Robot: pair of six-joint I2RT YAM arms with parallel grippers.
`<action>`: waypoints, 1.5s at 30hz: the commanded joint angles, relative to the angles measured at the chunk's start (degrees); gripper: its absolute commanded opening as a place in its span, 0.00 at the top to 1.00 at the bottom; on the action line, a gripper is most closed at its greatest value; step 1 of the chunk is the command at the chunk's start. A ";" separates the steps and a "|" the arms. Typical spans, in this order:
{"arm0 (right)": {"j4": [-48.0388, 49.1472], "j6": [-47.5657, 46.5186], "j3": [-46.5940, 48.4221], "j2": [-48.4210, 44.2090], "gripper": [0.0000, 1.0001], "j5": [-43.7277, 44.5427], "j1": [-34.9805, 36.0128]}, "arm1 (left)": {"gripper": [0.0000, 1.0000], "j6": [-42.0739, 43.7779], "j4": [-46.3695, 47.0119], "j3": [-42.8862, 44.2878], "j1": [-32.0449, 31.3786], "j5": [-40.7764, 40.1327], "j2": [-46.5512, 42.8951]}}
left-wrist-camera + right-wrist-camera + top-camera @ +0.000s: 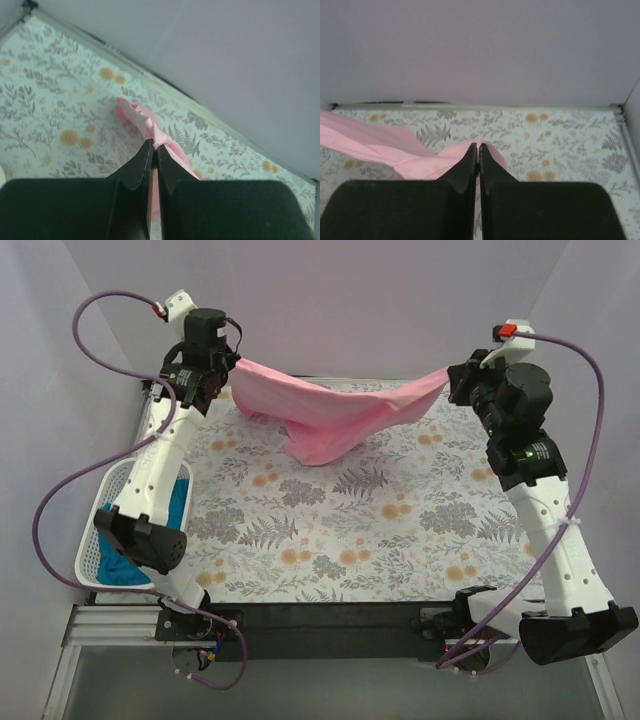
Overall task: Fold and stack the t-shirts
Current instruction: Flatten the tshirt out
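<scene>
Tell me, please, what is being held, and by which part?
The pink t-shirt, pinched at opposite ends by the left fingers and right fingers, sagging between them.

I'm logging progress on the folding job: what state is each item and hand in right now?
pink t-shirt: unfolded, stretched between both hands, middle sagging toward the table.
teal t-shirt: unfolded, crumpled in the basket.
white basket: upright at the left side, holding the teal t-shirt.
left hand: shut on the pink t-shirt.
right hand: shut on the pink t-shirt.
</scene>
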 commanded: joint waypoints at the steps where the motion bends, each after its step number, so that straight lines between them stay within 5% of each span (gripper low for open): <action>1: 0.23 -5.32 10.00 -2.12 0.99 2.70 -0.51 | 1.00 8.28 1.60 1.20 0.49 -0.33 -11.67; 7: -0.90 -11.40 15.99 -11.60 0.99 0.76 -0.43 | 1.00 15.32 12.77 -8.84 0.40 5.54 -29.11; 18: -6.71 -19.04 24.69 -21.99 0.99 -2.14 -0.43 | 1.00 14.62 5.58 -8.24 0.40 17.15 -42.14; 24: -7.24 -20.18 24.26 -20.23 0.99 -1.88 -0.43 | 1.00 14.27 0.91 -7.17 0.40 18.84 -38.45; 35: 4.70 -19.48 -3.40 -11.99 0.99 -0.30 -0.43 | 1.00 8.65 15.14 -37.46 0.49 11.54 -28.88; 39: 16.01 -19.48 -17.54 -6.09 0.99 0.58 -0.51 | 1.00 7.15 21.64 -44.34 1.19 10.39 -16.49; 45: 23.78 -18.43 -20.84 9.90 0.99 3.31 -1.13 | 1.00 5.22 24.56 -41.03 3.91 11.09 1.35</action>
